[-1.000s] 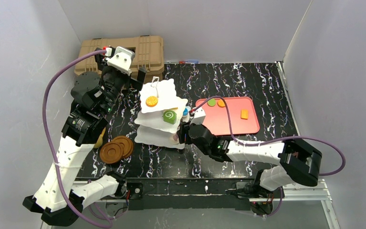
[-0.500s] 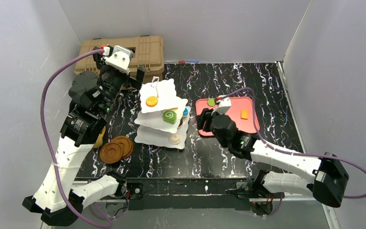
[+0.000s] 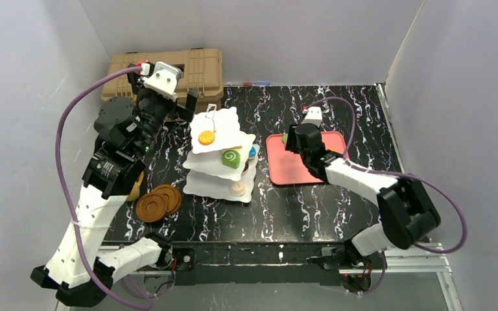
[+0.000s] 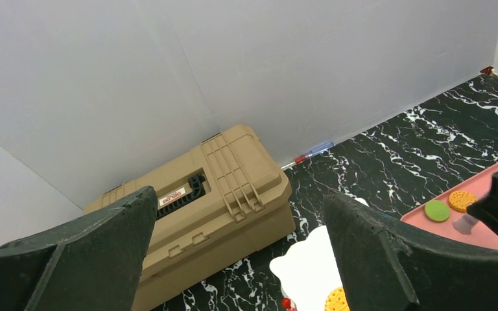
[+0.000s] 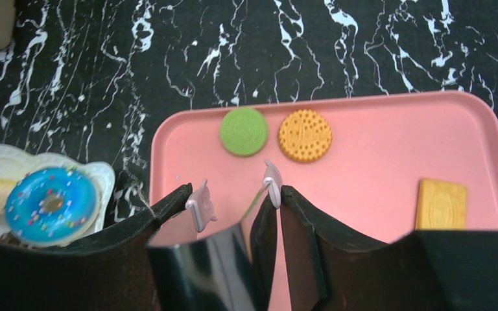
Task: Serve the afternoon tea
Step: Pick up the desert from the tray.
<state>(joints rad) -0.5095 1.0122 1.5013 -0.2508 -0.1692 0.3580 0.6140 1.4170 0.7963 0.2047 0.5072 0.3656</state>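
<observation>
Green cookie (image 5: pixel 244 131) just beyond R gripper (image 5: pixel 237 194)

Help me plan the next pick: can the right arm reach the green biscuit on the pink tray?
Probably yes: the right tool hangs open over the tray, green biscuit just ahead, nothing lying between them.

Three-tier stand (image 3: pixel 202 184) mid-table — right claw (image 3: pixel 294 139) above the pink tray (image 3: pixel 286 170), saucers (image 3: pixel 157 201) near-left.
</observation>
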